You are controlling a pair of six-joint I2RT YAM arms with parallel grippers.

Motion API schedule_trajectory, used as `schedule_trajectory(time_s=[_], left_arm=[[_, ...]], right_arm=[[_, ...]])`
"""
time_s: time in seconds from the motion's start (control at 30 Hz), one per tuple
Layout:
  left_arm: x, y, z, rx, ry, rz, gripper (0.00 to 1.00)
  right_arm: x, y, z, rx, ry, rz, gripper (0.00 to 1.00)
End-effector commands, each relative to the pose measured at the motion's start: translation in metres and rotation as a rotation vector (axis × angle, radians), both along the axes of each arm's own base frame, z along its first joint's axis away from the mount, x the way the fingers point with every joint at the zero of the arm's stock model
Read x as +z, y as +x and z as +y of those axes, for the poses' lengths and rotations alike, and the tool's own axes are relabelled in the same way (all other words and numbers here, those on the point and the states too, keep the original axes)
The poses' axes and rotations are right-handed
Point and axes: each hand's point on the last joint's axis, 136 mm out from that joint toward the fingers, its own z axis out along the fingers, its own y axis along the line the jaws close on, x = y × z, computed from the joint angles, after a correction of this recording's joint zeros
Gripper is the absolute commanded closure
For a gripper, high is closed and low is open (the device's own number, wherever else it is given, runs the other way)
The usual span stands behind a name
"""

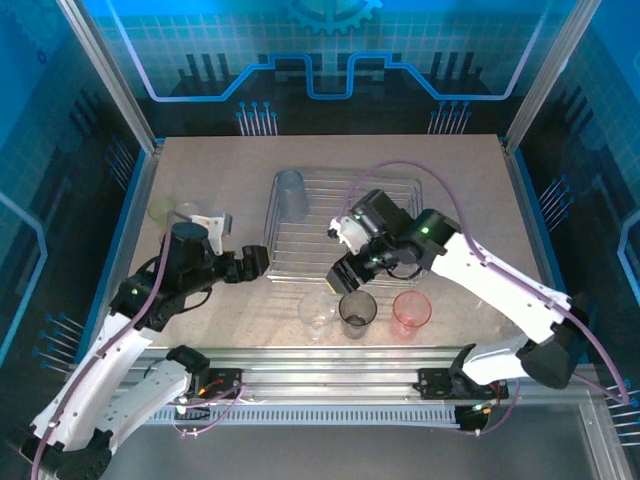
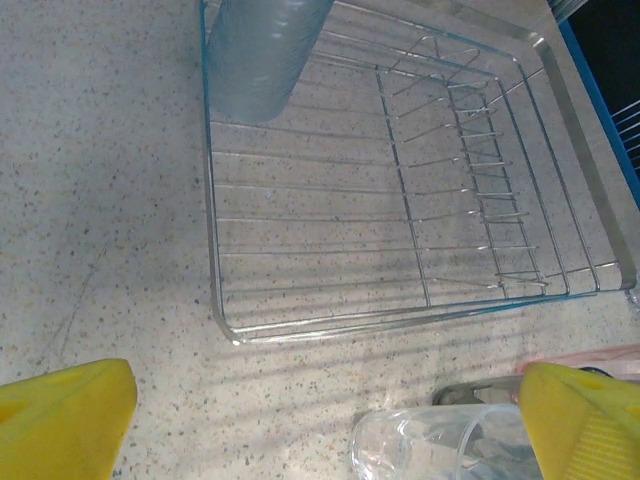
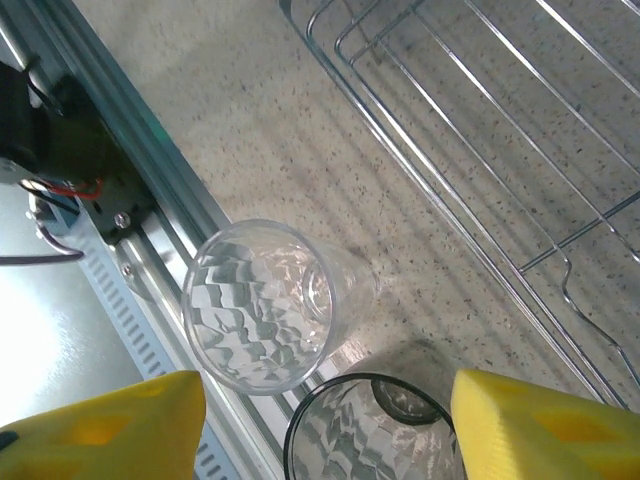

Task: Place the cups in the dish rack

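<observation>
Tumblers of yellow-green plastic point(image 1: 163, 210) sit half hidden behind the left arm point(image 1: 150, 295), too indistinct to count, left of the left gripper point(image 1: 256, 262), whose fingers are spread and empty. A pale blue cup point(image 1: 291, 193) sits in the far left corner of the silver wire dish rack point(image 1: 320, 235), its top cut off in the left wrist view. The right gripper point(image 1: 342, 274) hangs with fingers apart above the clear cup point(image 1: 317, 312) and smoky grey cup point(image 1: 357, 312), the pink cup point(image 1: 411, 311) rightmost, all three outside the rack's near side.

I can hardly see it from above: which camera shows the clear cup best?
The right wrist view: the clear cup sits whole and close, mouth toward the camera. The top external view shows it small, by the dish rack. The left wrist view cuts it off at the bottom.
</observation>
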Motion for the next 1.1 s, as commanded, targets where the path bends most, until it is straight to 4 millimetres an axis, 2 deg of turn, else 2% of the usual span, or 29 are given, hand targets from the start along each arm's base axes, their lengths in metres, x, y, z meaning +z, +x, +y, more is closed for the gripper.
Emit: schedule_trajectory(time_s=[0.0, 0.3, 0.47, 0.73, 0.9, 1.07], left_arm=[[-0.016, -0.013, 0.000, 0.008, -0.029, 0.064, 0.01], [-0.030, -0.027, 0.008, 0.031, -0.030, 0.088, 0.01], [-0.025, -0.030, 0.011, 0.039, -0.034, 0.066, 0.01], [-0.028, -0.031, 0.013, 0.044, -0.028, 0.069, 0.01], [-0.029, -0.031, 0.015, 0.050, -0.019, 0.073, 0.01], [-0.029, -0.032, 0.016, 0.051, -0.013, 0.072, 0.01]], right_arm=[[-0.009, -0.004, 0.003, 0.076, -0.103, -0.029, 0.34], [-0.051, -0.015, 0.016, 0.213, -0.338, -0.031, 0.38], [-0.064, -0.015, 0.019, 0.239, -0.409, -0.048, 0.39], [-0.079, -0.016, 0.029, 0.288, -0.476, -0.067, 0.44], [-0.086, -0.017, 0.039, 0.312, -0.507, -0.092, 0.52], [-0.089, -0.015, 0.043, 0.319, -0.525, -0.105, 0.65]])
